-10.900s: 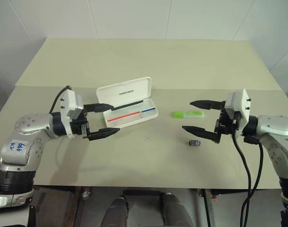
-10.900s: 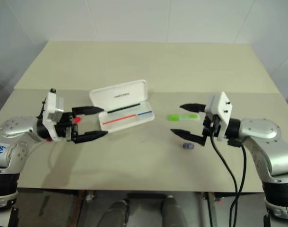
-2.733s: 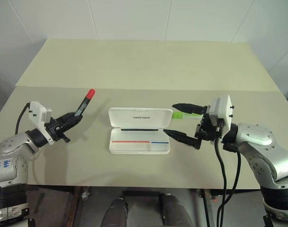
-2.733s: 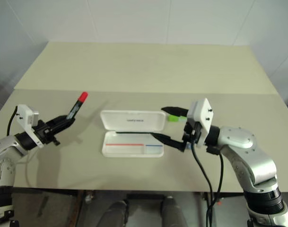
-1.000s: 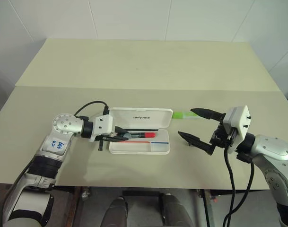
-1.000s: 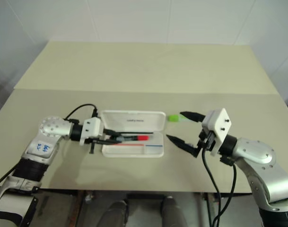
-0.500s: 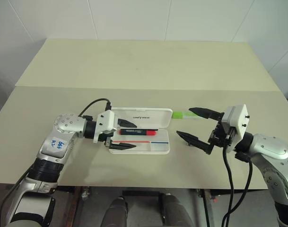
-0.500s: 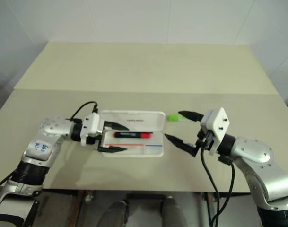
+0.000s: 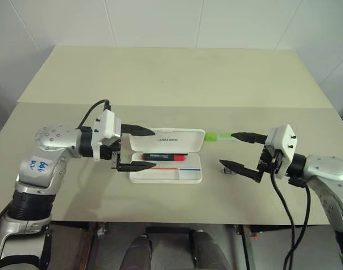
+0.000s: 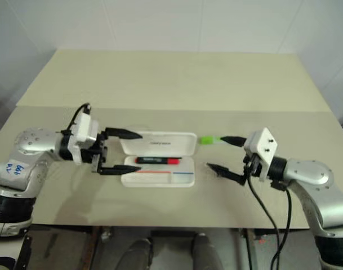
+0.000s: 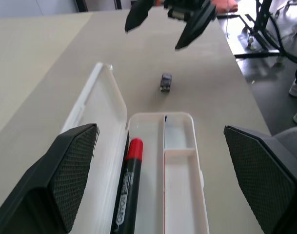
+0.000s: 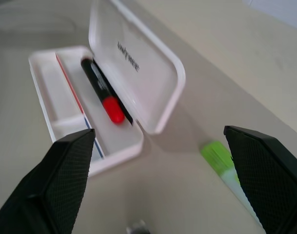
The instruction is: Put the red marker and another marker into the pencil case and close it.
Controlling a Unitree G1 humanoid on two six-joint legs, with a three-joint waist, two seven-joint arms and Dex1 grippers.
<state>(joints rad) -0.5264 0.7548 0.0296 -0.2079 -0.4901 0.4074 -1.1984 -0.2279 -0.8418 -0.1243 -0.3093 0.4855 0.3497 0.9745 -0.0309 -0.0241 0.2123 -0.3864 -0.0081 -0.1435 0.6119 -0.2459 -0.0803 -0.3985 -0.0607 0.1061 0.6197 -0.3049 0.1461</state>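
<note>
Lying in pencil case [image 9: 166, 175], frame centre, lid up: red marker [image 9: 160, 156]. Green highlighter [image 9: 217, 136] on table [image 9: 171, 79], right of lid. Left gripper [image 9: 141, 148] and right gripper [image 9: 239, 151] spread wide, empty, flanking case.

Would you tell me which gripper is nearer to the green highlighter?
The right gripper: its upper finger ends beside the green highlighter. The left gripper hovers over the left end of the pencil case.

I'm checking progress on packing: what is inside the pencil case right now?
The open pencil case holds only the red marker, lying in the back compartment beside the lid. The front compartments are bare. The green highlighter lies outside on the table.
</note>
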